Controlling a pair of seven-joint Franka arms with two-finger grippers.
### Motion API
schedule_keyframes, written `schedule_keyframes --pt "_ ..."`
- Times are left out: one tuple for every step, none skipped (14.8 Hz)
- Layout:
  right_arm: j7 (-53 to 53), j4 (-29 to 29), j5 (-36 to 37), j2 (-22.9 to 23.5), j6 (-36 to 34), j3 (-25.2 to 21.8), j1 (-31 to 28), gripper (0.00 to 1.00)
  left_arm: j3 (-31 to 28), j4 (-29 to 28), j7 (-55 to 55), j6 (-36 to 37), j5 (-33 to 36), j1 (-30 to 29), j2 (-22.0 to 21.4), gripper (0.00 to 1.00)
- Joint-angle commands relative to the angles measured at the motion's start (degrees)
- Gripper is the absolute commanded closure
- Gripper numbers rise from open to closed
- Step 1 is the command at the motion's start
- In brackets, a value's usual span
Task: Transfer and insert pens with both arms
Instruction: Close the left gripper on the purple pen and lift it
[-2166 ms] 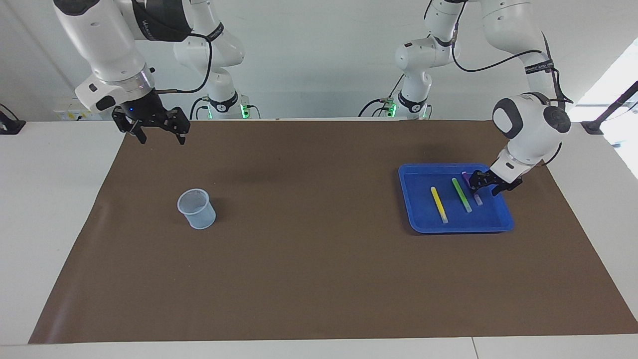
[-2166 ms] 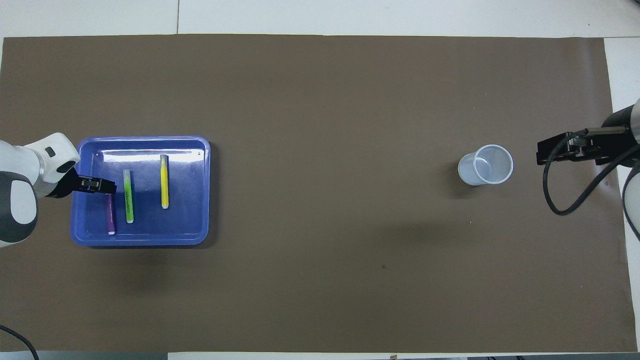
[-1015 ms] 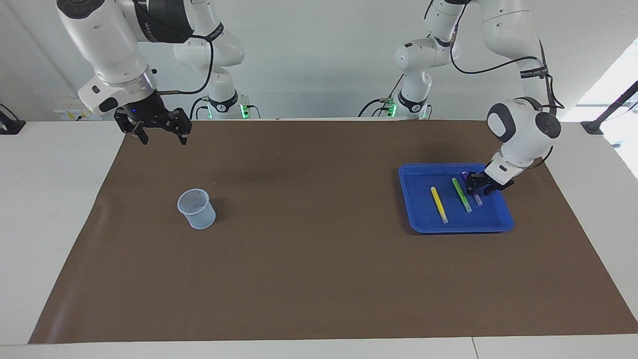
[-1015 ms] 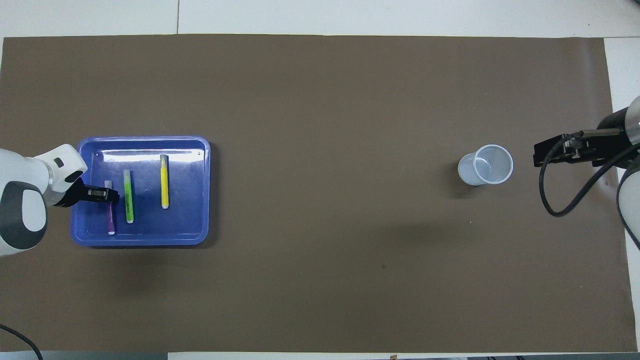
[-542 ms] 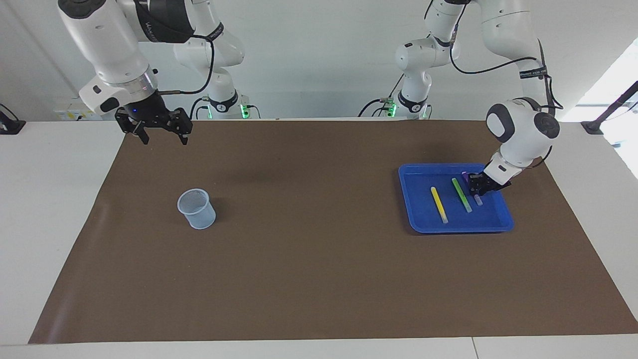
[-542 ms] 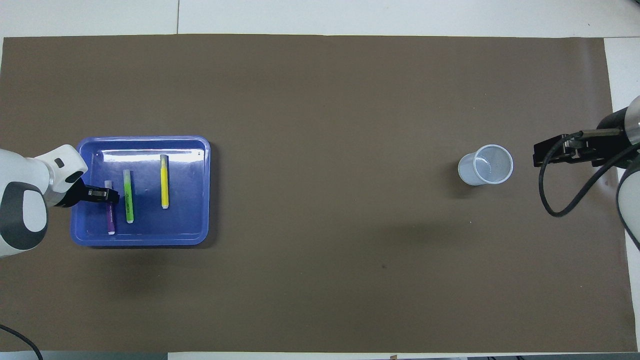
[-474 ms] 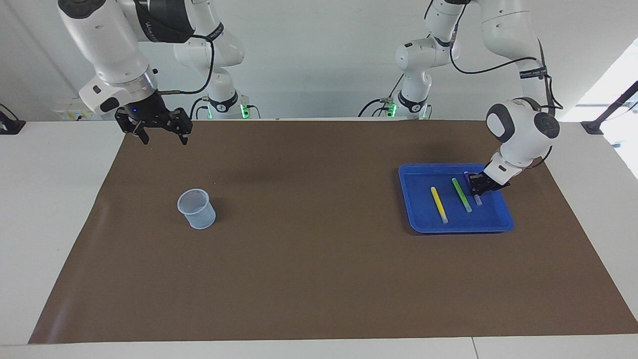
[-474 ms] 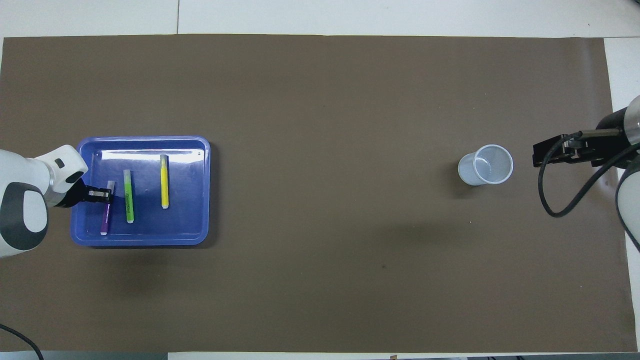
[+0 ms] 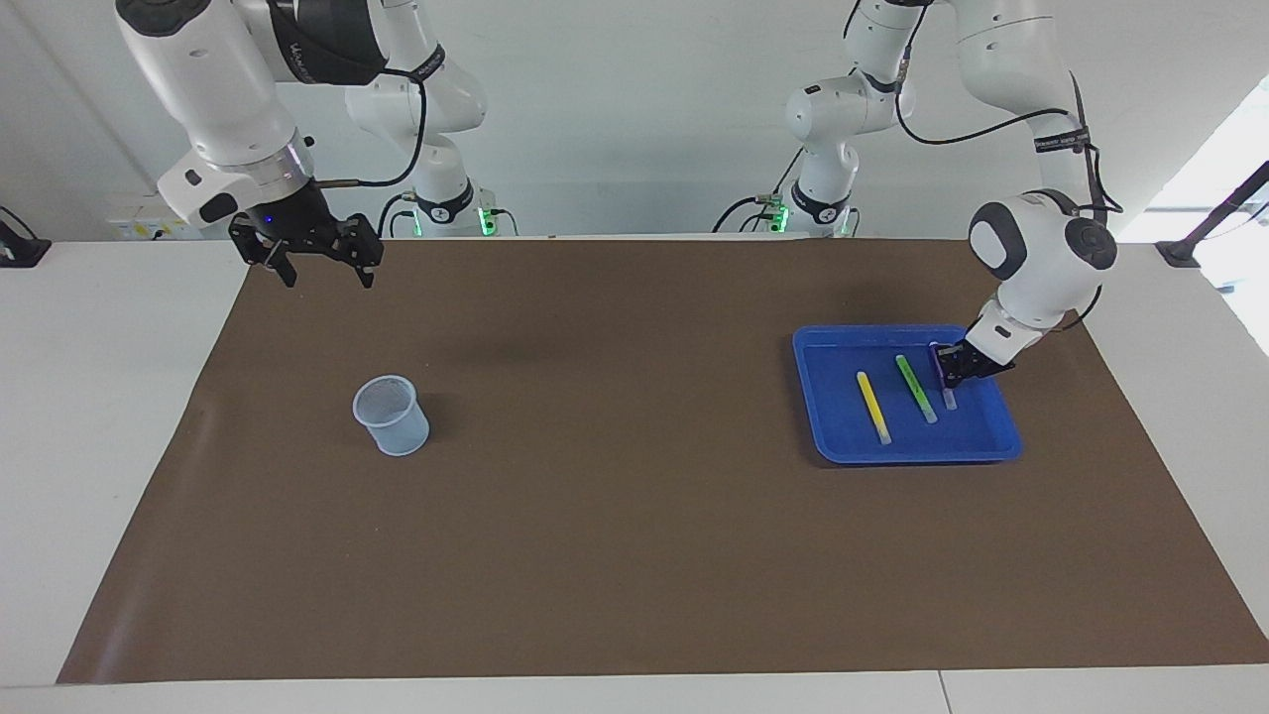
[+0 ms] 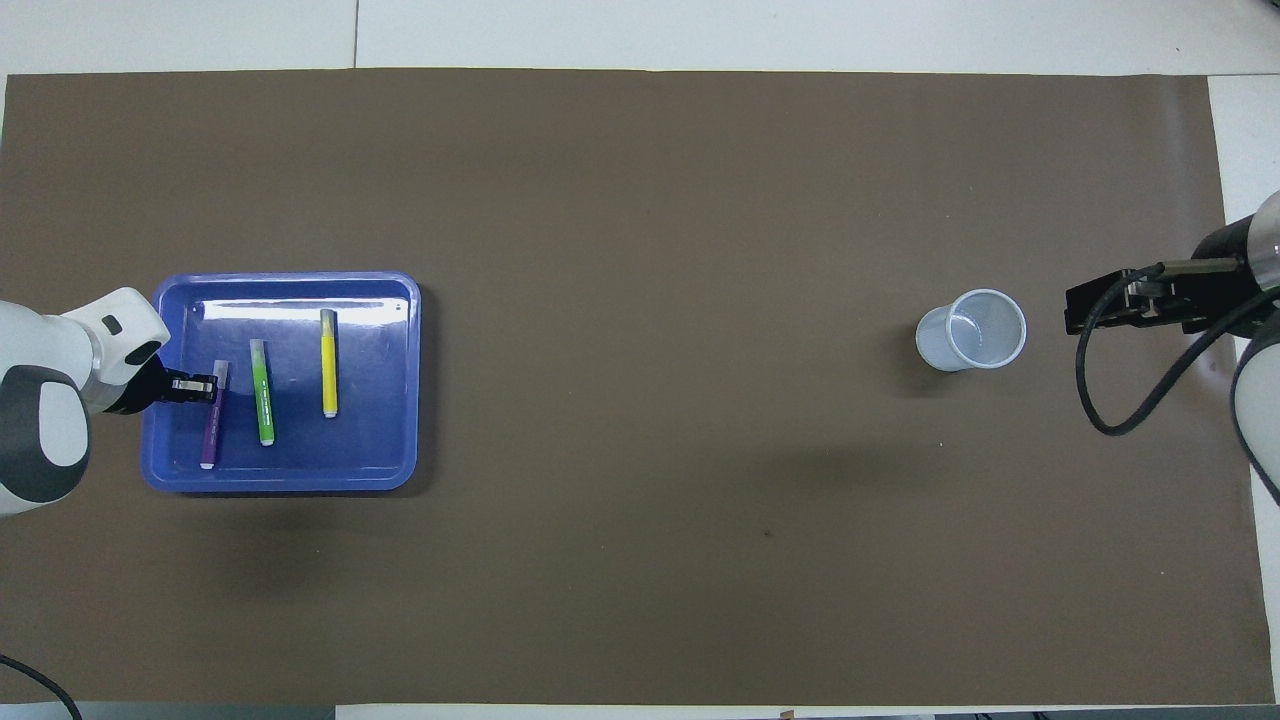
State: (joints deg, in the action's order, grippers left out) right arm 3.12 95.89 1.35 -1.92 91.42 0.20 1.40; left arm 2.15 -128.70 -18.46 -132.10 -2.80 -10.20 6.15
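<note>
left pincer is shut next to the purple pen in the tray

nearest to the robots, the right pincer (image 9: 317, 268) waits with its fingers spread wide, above the edge of the brown mat (image 9: 634, 555) at the right arm's end of the counter (image 9: 89, 416). the left pincer (image 9: 950, 369) is down in the blue tray (image 9: 823, 446), closed next to the purple pen (image 10: 211, 432). this pen lies near the tray wall at the left arm's end, slightly slanted. beside it lie the green pen (image 10: 262, 392), also a little slanted, and the yellow pen (image 10: 328, 362), apart from each other.

farther out stands the clear cup (image 9: 393, 416), upright and alone, well apart from the tray. between cup and tray, and out to the farthest mat edge, is wide open room.

the facing view shows the right pincer's spread fingers. the overhead view shows better how the pens lie and their pale ends.
</note>
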Motion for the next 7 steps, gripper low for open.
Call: schedule_keyframes --pt "-1.1 1.3 -1.0 -1.2 0.0 0.1 -0.2 0.0 0.2 -1.2 0.5 -2.0 0.0 -0.5 0.5 1.0" --pt "-1.1 1.3 -1.0 -1.2 0.1 0.2 -0.2 0.0 0.2 -1.2 0.4 -2.5 0.1 -0.5 0.5 1.0" --pt "-1.1 1.3 -1.0 -1.2 0.1 0.2 -0.2 0.0 0.2 -1.6 0.4 -2.9 0.1 -0.5 0.9 1.0" --pt "-1.1 1.3 -1.0 -1.2 0.1 0.2 -0.2 0.0 0.2 -1.7 0.4 -3.4 0.2 -0.5 0.9 1.0" --pt "-1.1 1.3 -1.0 -1.2 0.1 0.2 -0.2 0.0 0.2 -1.8 0.4 -3.5 0.2 -0.5 0.9 1.0" --pt "-1.1 1.3 -1.0 -1.2 0.1 0.2 -0.2 0.0 0.2 -2.0 0.4 -3.6 0.2 -0.5 0.9 0.99" --pt "-1.2 1.3 -1.0 -1.2 0.1 0.2 -0.2 0.0 0.2 -2.2 0.4 -3.7 0.2 -0.5 0.9 0.95"
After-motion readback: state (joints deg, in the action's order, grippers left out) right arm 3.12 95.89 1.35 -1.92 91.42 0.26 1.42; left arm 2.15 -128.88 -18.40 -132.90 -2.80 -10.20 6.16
